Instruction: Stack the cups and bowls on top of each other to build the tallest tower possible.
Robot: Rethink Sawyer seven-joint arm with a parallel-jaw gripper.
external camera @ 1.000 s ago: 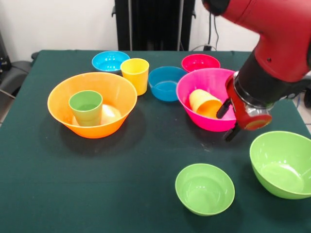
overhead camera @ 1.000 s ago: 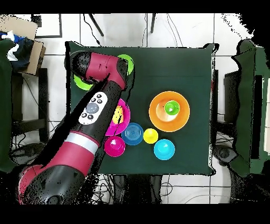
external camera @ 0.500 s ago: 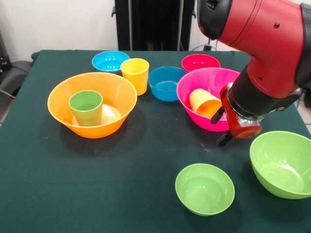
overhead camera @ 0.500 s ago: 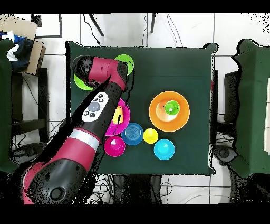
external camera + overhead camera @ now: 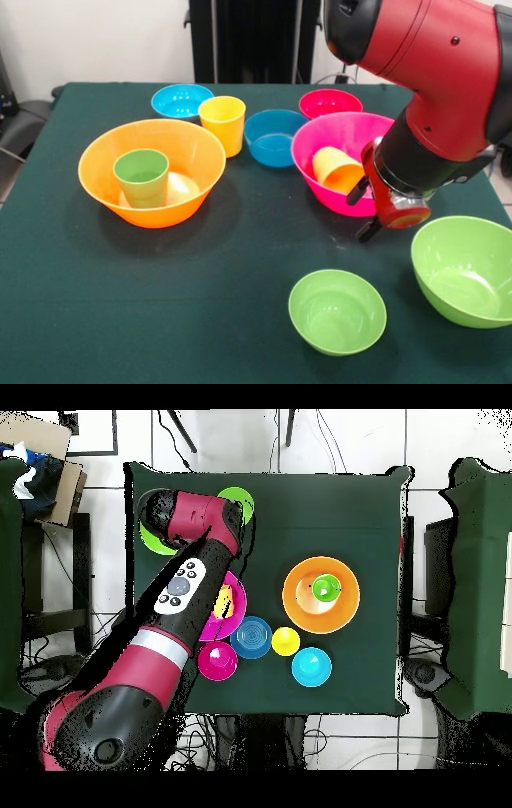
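The bulky arm (image 5: 432,88) hangs low beside the pink bowl (image 5: 340,172), and I judge a sideways swing could knock that bowl or the big green bowl (image 5: 466,268) across the table (image 5: 200,320); the claw (image 5: 366,210) shows only two dark fingertips just outside the pink rim, but they are spread wide apart, so it is open and holds nothing. Nothing is towered yet: the orange bowl (image 5: 152,172) holds an upright green cup (image 5: 142,178), the pink one a tipped orange-yellow cup (image 5: 338,168), while the small green bowl (image 5: 337,310), dark blue bowl (image 5: 274,138), light blue bowl (image 5: 181,101), red bowl (image 5: 330,103) and yellow cup (image 5: 222,124) stand singly, all glossy plastic.
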